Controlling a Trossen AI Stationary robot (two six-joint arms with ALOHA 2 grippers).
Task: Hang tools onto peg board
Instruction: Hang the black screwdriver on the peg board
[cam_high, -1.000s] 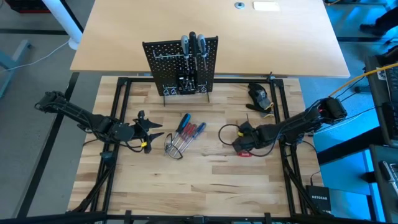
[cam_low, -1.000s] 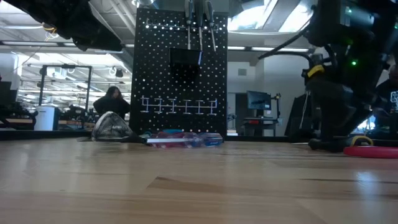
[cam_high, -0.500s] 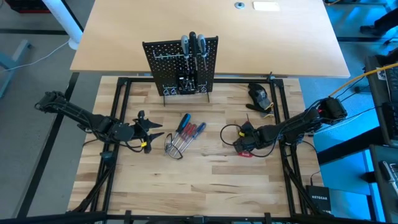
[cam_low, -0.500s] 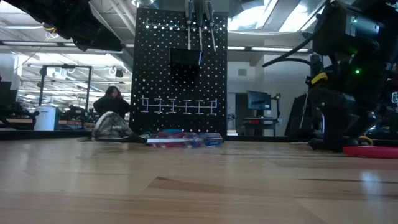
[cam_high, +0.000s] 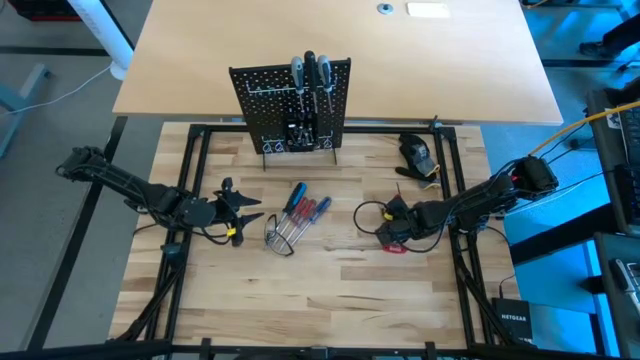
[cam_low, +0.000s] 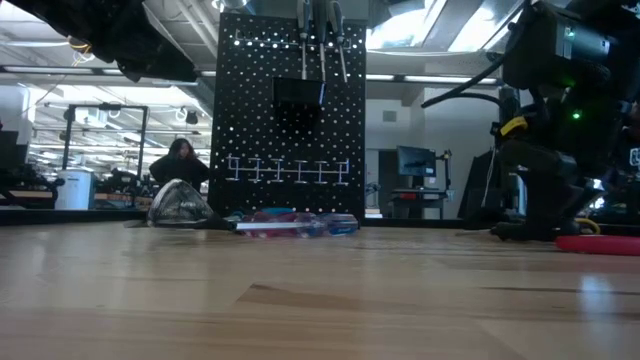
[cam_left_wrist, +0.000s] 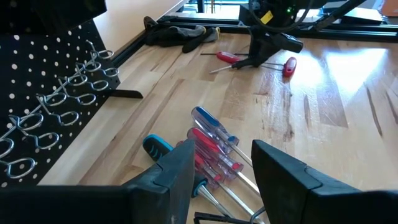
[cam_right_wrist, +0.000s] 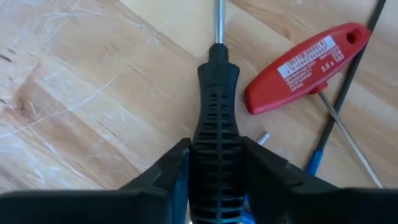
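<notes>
The right wrist view shows the right gripper (cam_right_wrist: 214, 165) low over the tabletop (cam_right_wrist: 74, 93), its fingers pressed on both sides of a black-handled screwdriver (cam_right_wrist: 216, 118). A red T-handled key (cam_right_wrist: 301, 68) lies just beside it. From above, the peg board (cam_high: 290, 105) stands upright at the back of the tabletop with a few tools (cam_high: 310, 72) hanging on it. A small pile of blue and red screwdrivers (cam_high: 300, 208) lies in the middle. The left gripper (cam_high: 243, 210) waits near that pile, fingers apart and holding nothing.
</notes>
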